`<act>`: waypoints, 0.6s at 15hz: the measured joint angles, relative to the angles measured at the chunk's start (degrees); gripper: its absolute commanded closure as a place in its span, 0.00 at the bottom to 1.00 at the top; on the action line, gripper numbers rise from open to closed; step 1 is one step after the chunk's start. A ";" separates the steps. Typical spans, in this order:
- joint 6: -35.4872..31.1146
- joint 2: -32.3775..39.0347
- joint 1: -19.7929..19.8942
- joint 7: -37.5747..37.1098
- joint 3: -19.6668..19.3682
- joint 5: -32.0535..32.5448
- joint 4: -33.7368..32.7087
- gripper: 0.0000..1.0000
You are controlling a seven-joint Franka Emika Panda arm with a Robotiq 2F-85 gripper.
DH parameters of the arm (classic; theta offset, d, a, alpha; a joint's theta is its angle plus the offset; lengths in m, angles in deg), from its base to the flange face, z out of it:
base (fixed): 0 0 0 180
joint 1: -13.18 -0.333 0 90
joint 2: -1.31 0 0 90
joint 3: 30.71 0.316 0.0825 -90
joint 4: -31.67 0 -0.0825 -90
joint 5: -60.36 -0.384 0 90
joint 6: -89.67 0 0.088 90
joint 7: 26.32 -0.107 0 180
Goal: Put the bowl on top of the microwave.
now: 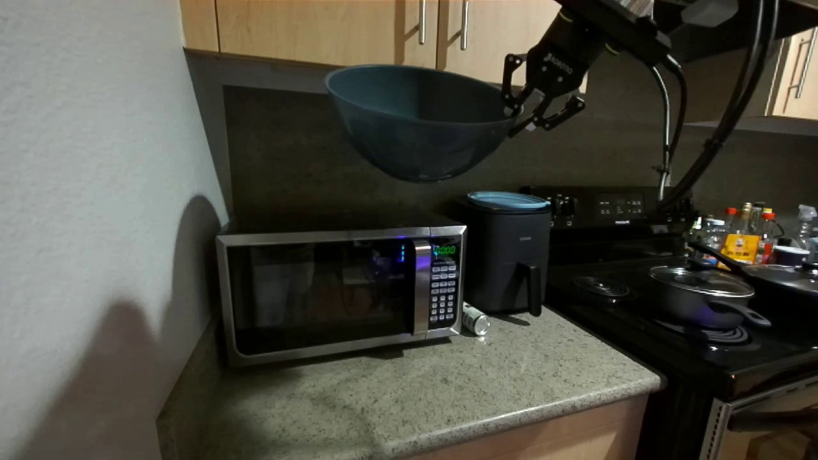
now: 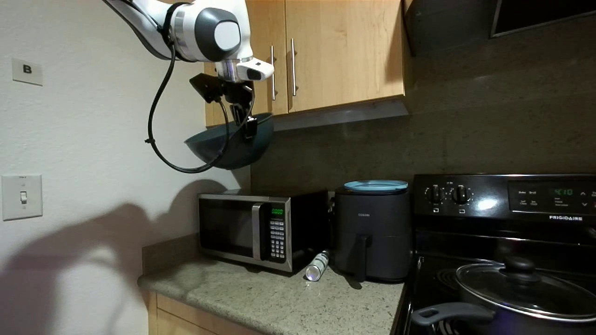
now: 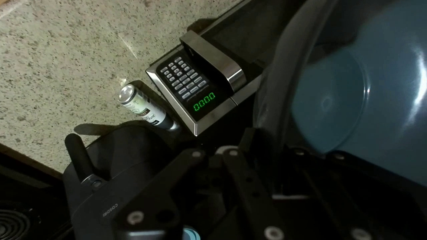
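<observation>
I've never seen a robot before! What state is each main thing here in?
Bowl: held in the air, tilted
Hand: closed on the bowl
Microwave: shut, showing green zeros
Air fryer: upright, shut
Blue disc: lying on top of the air fryer
Can: on its side
Grey-handled pot: lid on
Cupboard doors: shut
Stove display: lit

One robot arm (image 2: 214, 35), two fingers (image 2: 251, 128) and one bowl (image 1: 422, 137) are seen with one microwave (image 1: 335, 297), one air fryer (image 1: 505, 262), one blue disc (image 1: 509, 200), one can (image 1: 475, 319) and one table (image 1: 511, 377). Also on view are one stove (image 2: 486, 186), two coil burners (image 1: 601, 287), one pot (image 1: 680, 306), one pan (image 1: 789, 295) and two glass lids (image 1: 696, 281). Three cabinet handles (image 1: 464, 24) appear in an exterior view, as do several bottles (image 1: 741, 246), too crowded together for an exact number. The wall (image 2: 93, 116) carries one light switch (image 2: 22, 197) and one plate marked B (image 2: 27, 71). Two green displays (image 2: 277, 211) are lit, one on the microwave, one on the stove.
</observation>
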 measured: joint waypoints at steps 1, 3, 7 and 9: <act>-0.02 0.31 0.06 -0.04 0.00 -0.01 -0.23 0.89; -0.02 0.39 0.06 -0.12 0.00 -0.02 -0.30 0.97; 0.22 1.20 0.10 -0.13 -0.15 0.04 -0.17 0.97; -0.04 3.22 0.11 -0.13 -0.54 -0.01 -0.53 0.97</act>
